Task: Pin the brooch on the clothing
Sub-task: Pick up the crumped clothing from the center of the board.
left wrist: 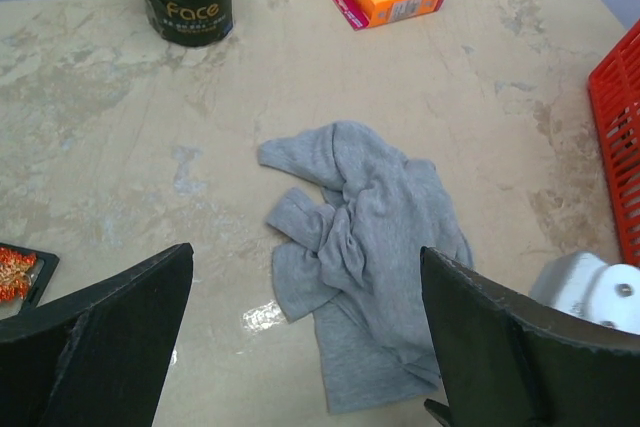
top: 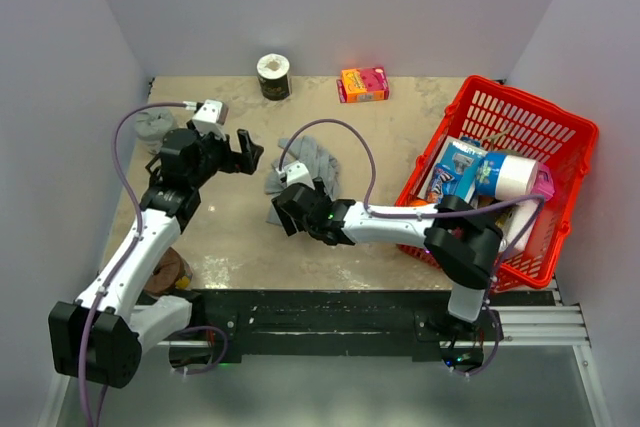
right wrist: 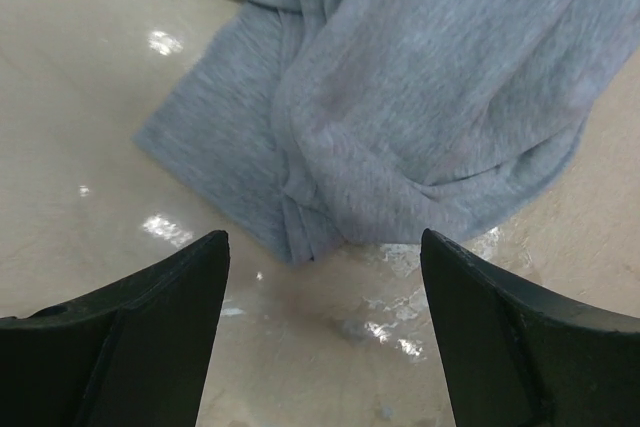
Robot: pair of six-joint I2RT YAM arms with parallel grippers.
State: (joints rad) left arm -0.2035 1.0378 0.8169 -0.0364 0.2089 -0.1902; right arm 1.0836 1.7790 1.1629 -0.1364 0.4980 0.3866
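- Hovering with jaws apart, right gripper (right wrist: 320, 242) sits at the near edge of the shirt (right wrist: 420, 97); left gripper (left wrist: 305, 257) gapes too.
- Crumpled in a heap, shirt looks soft, light and floppy; pinch a flat hem.
- Tiny, likely stiff brooch (left wrist: 14, 272) lies well left; grip its rim.

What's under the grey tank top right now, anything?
Only bare tabletop shows around the crumpled tank top; nothing pokes out at its edges. Whatever lies beneath its folds is covered and cannot be seen.

The grey top (left wrist: 375, 237) lies crumpled in loose folds on the surface (left wrist: 120, 127). The small orange-red brooch (left wrist: 14, 274) sits well apart on a black card (left wrist: 40, 269).
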